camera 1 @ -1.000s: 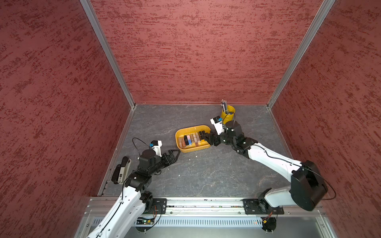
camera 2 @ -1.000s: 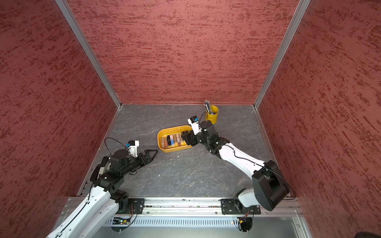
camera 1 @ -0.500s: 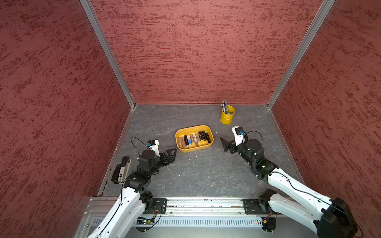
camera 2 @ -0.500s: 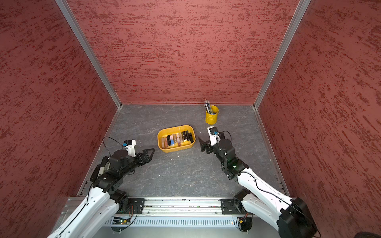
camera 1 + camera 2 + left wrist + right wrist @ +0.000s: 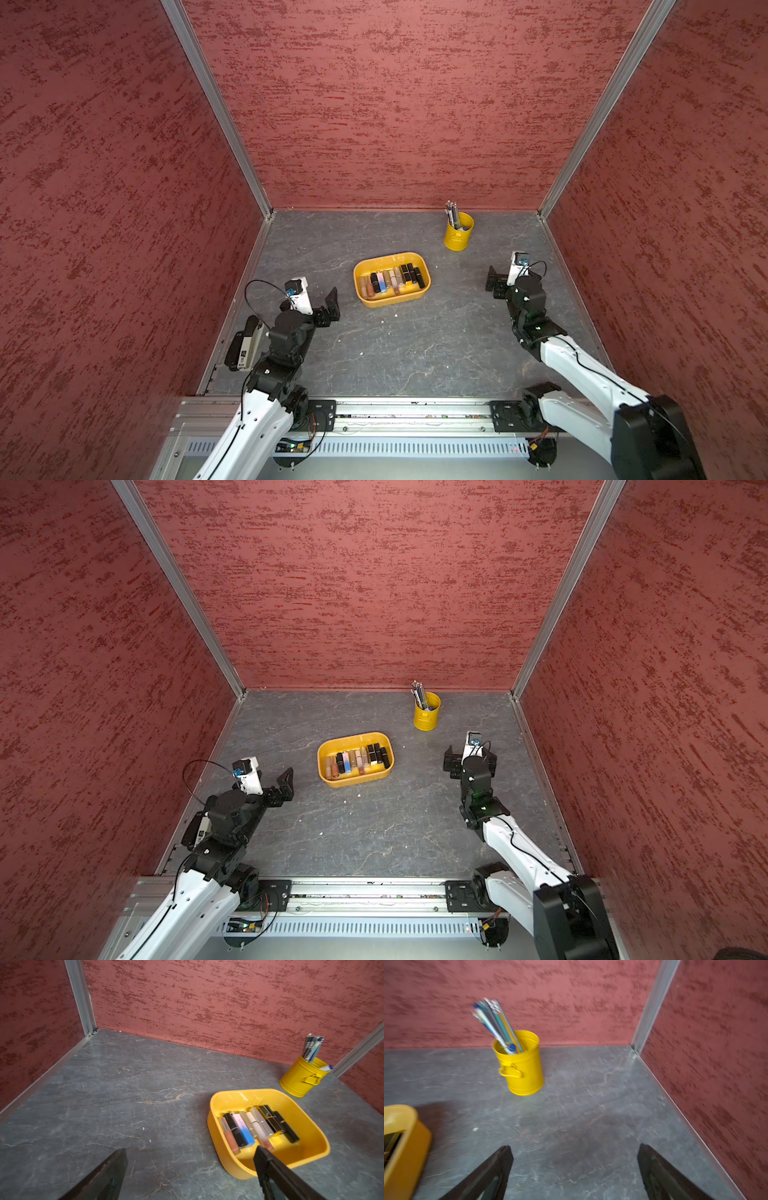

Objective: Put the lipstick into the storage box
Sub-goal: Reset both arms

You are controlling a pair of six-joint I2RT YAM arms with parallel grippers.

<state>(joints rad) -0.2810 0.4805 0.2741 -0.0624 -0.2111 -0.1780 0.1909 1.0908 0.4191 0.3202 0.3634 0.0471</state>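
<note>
In both top views, we are seeing the storage box (image 5: pixel 386 258) sitting near the middle of the bench (image 5: pixel 415 353), with the lipsticks (image 5: pixel 392 280) lying side by side inside it. The left claw (image 5: pixel 328 308) and the right claw (image 5: pixel 469 762) are standing well apart from the box, one on each side. A pen cup (image 5: pixel 458 237) is standing near the back wall.

In the left wrist view, the left claw (image 5: pixel 190 1150) is gaping wide and carrying nothing, with the box just ahead.

In the right wrist view, the right claw (image 5: pixel 574 1148) is gaping wide, empty, facing the pen cup.
</note>
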